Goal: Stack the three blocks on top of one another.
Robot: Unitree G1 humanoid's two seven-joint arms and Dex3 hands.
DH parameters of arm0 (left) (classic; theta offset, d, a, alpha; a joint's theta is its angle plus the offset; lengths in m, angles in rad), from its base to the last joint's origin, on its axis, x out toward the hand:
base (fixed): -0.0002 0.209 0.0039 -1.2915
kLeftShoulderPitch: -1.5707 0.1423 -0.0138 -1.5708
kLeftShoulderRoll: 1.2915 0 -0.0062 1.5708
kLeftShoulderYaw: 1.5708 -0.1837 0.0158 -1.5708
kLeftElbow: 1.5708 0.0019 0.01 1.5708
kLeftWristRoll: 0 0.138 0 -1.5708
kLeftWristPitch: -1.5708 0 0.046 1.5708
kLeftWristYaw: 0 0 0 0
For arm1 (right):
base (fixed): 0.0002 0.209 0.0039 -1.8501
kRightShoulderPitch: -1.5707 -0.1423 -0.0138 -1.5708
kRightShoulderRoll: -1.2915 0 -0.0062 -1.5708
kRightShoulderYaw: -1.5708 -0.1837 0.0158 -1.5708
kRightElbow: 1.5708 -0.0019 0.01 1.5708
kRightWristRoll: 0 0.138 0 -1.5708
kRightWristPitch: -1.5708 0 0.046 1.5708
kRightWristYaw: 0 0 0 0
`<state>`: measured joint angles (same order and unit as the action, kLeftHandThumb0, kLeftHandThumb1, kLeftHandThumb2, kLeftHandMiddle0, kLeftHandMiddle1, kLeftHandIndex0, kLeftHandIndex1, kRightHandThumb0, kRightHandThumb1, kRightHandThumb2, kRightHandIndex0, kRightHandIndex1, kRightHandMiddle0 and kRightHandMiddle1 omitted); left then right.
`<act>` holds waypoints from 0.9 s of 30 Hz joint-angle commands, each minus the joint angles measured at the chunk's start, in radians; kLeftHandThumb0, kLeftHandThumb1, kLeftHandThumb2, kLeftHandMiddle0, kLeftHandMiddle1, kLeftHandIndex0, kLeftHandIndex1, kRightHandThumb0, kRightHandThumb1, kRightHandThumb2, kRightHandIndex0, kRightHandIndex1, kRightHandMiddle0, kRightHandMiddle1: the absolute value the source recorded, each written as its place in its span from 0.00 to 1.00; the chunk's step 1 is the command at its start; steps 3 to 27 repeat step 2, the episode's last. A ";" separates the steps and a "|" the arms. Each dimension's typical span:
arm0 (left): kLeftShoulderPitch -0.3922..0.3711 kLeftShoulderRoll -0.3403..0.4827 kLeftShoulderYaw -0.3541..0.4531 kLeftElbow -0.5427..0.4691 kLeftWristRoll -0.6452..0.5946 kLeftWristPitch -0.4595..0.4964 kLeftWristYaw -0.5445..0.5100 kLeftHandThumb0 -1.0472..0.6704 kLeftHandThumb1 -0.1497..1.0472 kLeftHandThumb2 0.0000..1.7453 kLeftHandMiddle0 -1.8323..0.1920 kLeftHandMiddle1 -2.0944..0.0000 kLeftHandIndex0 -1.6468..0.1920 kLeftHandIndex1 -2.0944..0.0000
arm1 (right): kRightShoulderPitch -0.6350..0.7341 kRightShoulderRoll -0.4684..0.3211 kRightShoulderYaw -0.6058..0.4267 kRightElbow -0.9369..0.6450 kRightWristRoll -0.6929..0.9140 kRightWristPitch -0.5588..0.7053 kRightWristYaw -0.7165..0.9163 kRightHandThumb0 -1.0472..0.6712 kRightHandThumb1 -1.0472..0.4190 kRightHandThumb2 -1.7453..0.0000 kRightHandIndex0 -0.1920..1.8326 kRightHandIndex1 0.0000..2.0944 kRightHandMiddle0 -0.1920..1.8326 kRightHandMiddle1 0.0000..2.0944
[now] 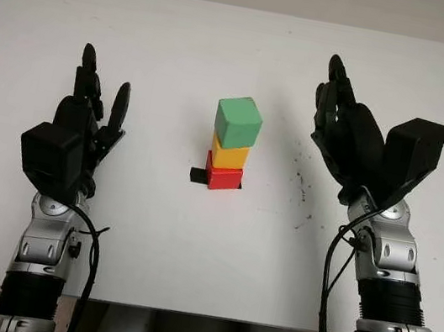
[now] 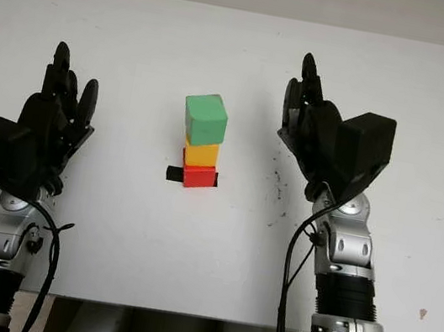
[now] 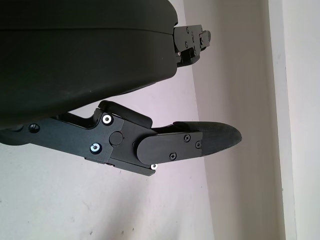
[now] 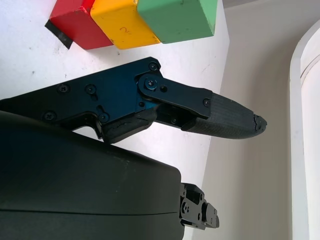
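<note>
Three blocks stand stacked at the middle of the white table (image 1: pixel 223 55): a red block (image 1: pixel 224 176) at the bottom, a yellow block (image 1: pixel 230 155) on it, and a green block (image 1: pixel 238 123) on top, turned slightly askew. The red one sits on a black tape mark (image 1: pixel 197 176). My left hand (image 1: pixel 95 106) is open, raised over the table left of the stack. My right hand (image 1: pixel 338 109) is open to the right of the stack, apart from it. The right wrist view shows the red block (image 4: pixel 75 25), yellow block (image 4: pixel 122 25) and green block (image 4: pixel 180 17) beyond a finger (image 4: pixel 227 117).
Dark specks (image 1: pixel 300 183) mark the table between the stack and my right hand. The table's front edge (image 1: pixel 205 315) runs just ahead of my forearms, and a pale wall (image 3: pixel 240 75) lies beyond the far edge.
</note>
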<state>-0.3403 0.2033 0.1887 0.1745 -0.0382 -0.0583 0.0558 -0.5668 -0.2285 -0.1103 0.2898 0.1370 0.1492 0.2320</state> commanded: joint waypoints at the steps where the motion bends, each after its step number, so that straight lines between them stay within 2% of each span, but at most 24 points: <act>1: -0.003 -0.005 0.001 -0.001 0.000 -0.008 0.000 0.23 1.00 0.29 0.99 0.97 0.97 0.98 | 0.007 0.006 -0.009 0.011 0.005 -0.020 -0.003 0.16 0.00 0.59 0.00 0.00 0.00 0.00; 27: -0.002 -0.006 0.001 -0.002 -0.001 -0.011 -0.001 0.23 1.00 0.28 0.99 0.97 0.97 0.98 | 0.008 0.006 -0.009 0.011 0.004 -0.022 -0.003 0.15 0.00 0.59 0.00 0.00 0.00 0.00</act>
